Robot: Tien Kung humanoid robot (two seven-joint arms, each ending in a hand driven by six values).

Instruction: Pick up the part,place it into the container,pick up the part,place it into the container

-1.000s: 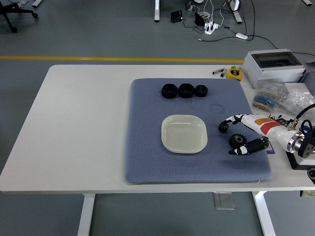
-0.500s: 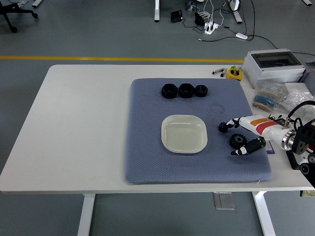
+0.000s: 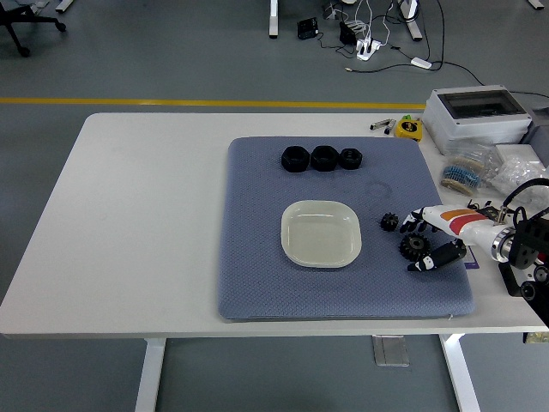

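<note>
Right robot hand [image 3: 436,238], fingers apart, around larger gear [image 3: 413,246], contact unclear; forearm cut off.

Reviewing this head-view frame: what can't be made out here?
- Right hand: whether it touches the larger gear or only brackets it; too small to tell.
- Right arm: cut off by the right edge past the wrist.
- Left arm: out of view.
- Smaller gear: teeth too small to count.
- Three black parts: shapes blur together.
- Grey box: contents hidden behind its hazy lid.
</note>
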